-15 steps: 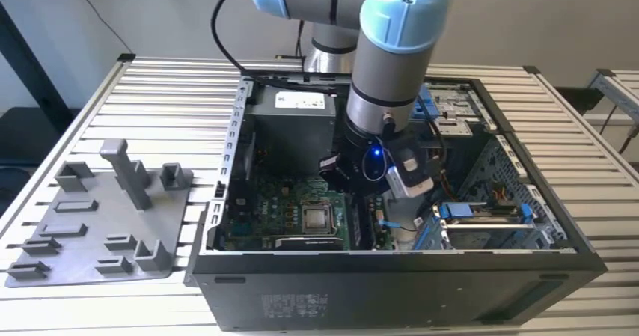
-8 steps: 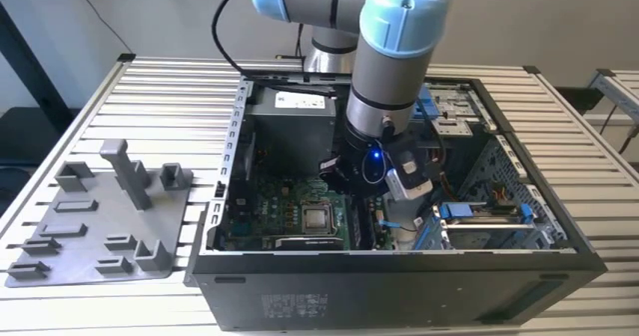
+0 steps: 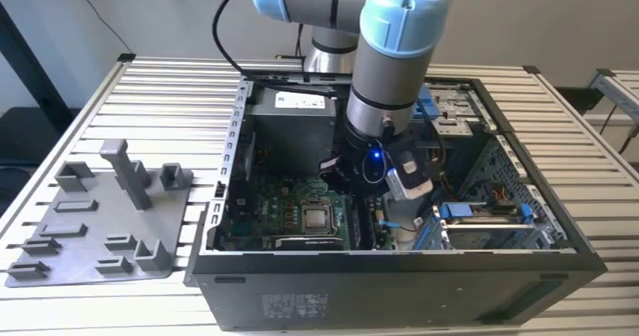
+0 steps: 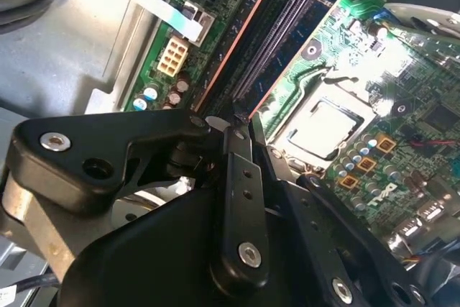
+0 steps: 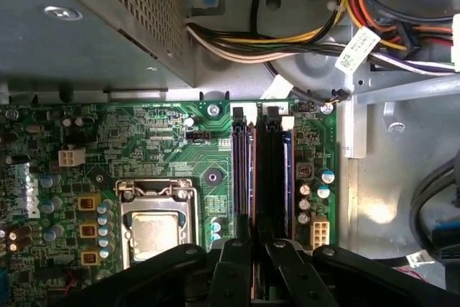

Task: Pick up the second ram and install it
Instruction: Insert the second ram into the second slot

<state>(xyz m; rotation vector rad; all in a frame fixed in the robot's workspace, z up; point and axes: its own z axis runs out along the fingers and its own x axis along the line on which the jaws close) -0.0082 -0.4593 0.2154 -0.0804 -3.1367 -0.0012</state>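
Your grey holder tray [image 3: 95, 231] sits at exterior view's left, about 9 o'clock from computer case [image 3: 399, 291]. Your arm [image 3: 394, 66] reaches down into case, over green motherboard [image 5: 158, 141]. In first wrist view, claw [image 5: 253, 267] sits pinched on second ram [image 5: 253, 199], standing edge-on in memory slots beside processor socket [image 5: 154, 231].

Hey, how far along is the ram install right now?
Pickup looks done: the grey holder tray beside the computer case holds no stick. The gripper is down inside the case, right over the memory slots. Left: I can't tell whether the second ram is seated.
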